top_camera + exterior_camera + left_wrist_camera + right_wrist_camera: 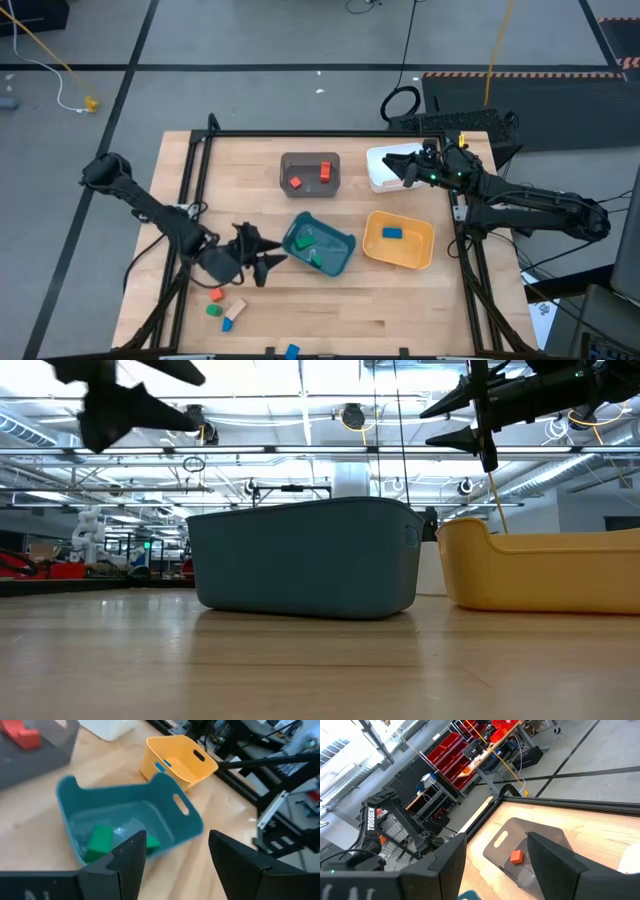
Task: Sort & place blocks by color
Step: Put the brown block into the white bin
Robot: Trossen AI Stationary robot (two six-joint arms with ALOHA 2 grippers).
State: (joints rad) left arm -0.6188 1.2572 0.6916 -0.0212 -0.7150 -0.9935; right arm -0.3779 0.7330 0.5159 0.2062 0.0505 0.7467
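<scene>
My left gripper point(268, 258) is open and empty, above the table just left of the teal tray point(343, 256), which holds green blocks point(101, 840). My right gripper point(400, 165) is open and empty over the white tray point(378, 180) at the far right. The grey tray point(310, 187) holds two red blocks point(325, 170). The yellow tray point(425, 250) holds a blue block point(391, 233). An orange block point(216, 294), a green block point(212, 310), a light wood block point(237, 309) and a small blue block point(227, 324) lie on the table at the near left. Another blue block point(291, 351) lies at the near edge.
A black frame rail point(320, 134) runs along the table's far edge, with side rails at left point(185, 200) and right point(470, 270). Bare table shows between the loose blocks and the yellow tray, along the near side.
</scene>
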